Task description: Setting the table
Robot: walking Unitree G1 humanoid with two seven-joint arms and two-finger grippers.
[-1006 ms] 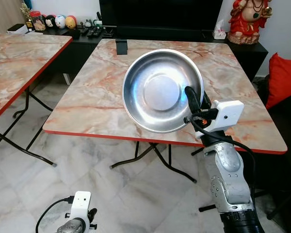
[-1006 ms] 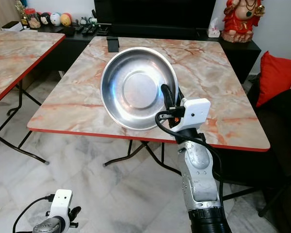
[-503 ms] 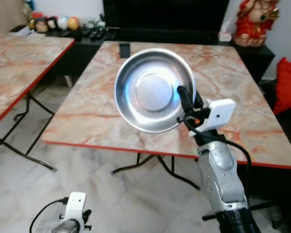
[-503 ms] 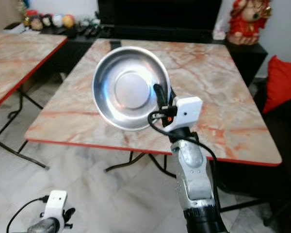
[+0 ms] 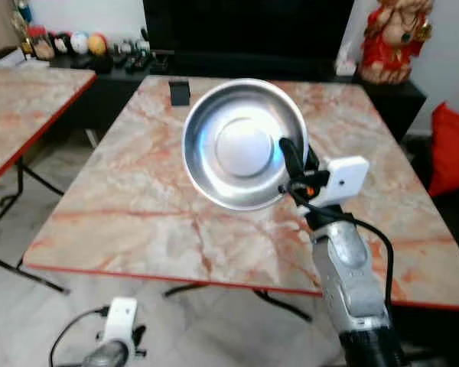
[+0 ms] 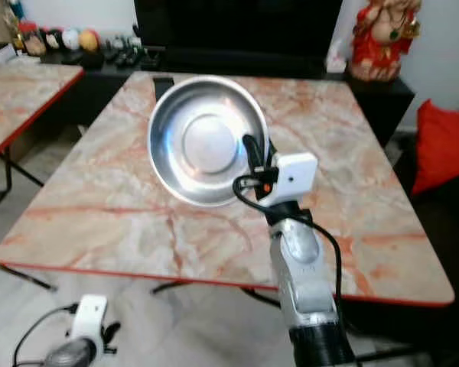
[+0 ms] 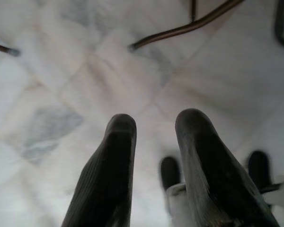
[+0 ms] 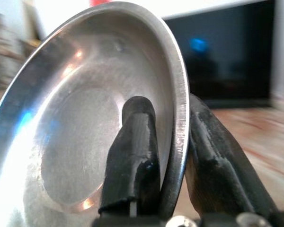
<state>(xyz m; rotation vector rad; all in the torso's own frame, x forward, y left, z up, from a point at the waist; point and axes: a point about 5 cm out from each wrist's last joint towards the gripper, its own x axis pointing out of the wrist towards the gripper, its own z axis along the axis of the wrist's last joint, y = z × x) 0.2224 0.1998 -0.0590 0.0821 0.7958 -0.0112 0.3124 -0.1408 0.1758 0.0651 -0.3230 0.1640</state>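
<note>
Right pincer (image 5: 293,157) clamping steel bowl (image 5: 241,145) rim, bowl tilted above marble table (image 5: 161,206)

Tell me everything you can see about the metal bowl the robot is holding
The metal bowl is round, shallow and silvery, seemingly stainless steel, with a flat circular base, sloping sides and a thin rim. It looks empty and catches bright reflections. It is held tilted steeply on edge, inside facing the camera, in the air above the marble-patterned table. The right pincer grips its rim, one black finger inside the bowl and the other behind it. Nothing else touches it.
</note>
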